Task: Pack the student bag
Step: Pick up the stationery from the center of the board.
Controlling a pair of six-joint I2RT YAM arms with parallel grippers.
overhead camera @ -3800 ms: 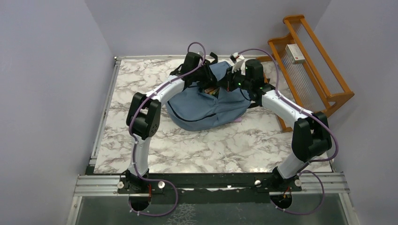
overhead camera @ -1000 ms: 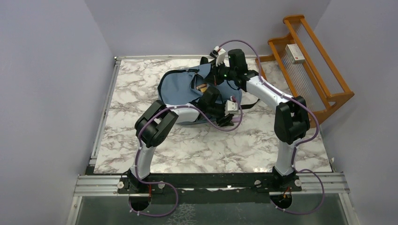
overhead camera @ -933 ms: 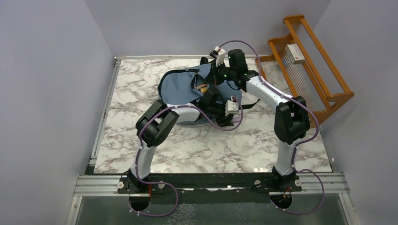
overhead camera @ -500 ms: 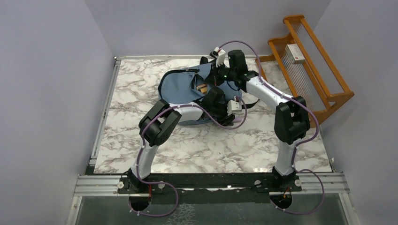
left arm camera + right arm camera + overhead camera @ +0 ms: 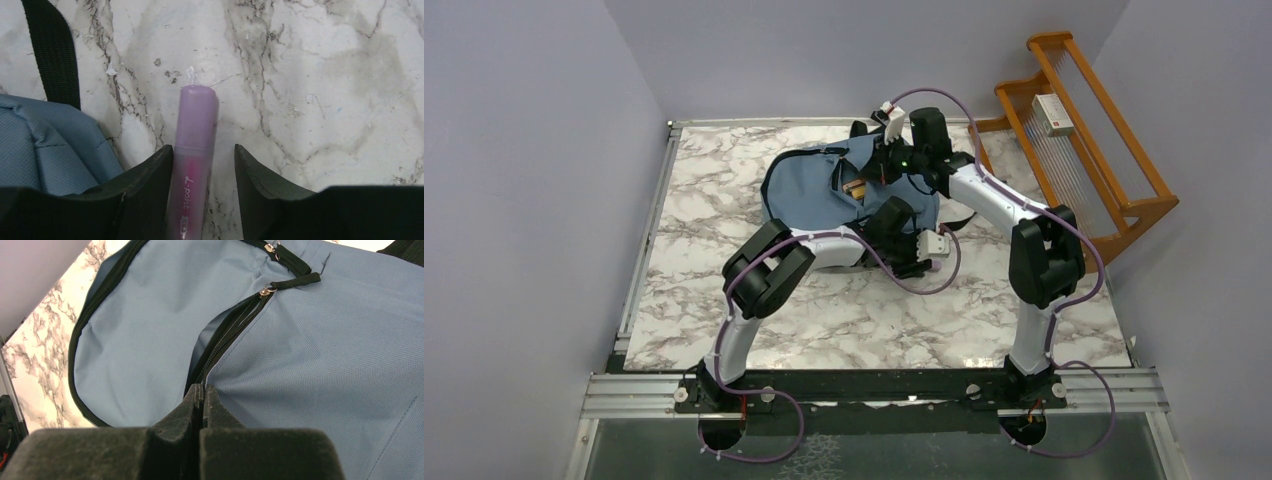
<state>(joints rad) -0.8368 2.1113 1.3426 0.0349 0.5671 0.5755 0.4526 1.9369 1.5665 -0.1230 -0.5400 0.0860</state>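
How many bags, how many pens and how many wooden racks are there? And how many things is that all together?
Bags: 1, the blue student bag
Pens: 1, the purple pen lying on the table
Racks: 1, the wooden rack on the table
Total: 3

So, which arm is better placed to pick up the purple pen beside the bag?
Left. The left gripper is open around the purple pen; the right gripper is shut on the student bag, on fabric beside the zipper.

Marble table (image 5: 714, 185): student bag (image 5: 804, 190), purple marker (image 5: 197, 122)
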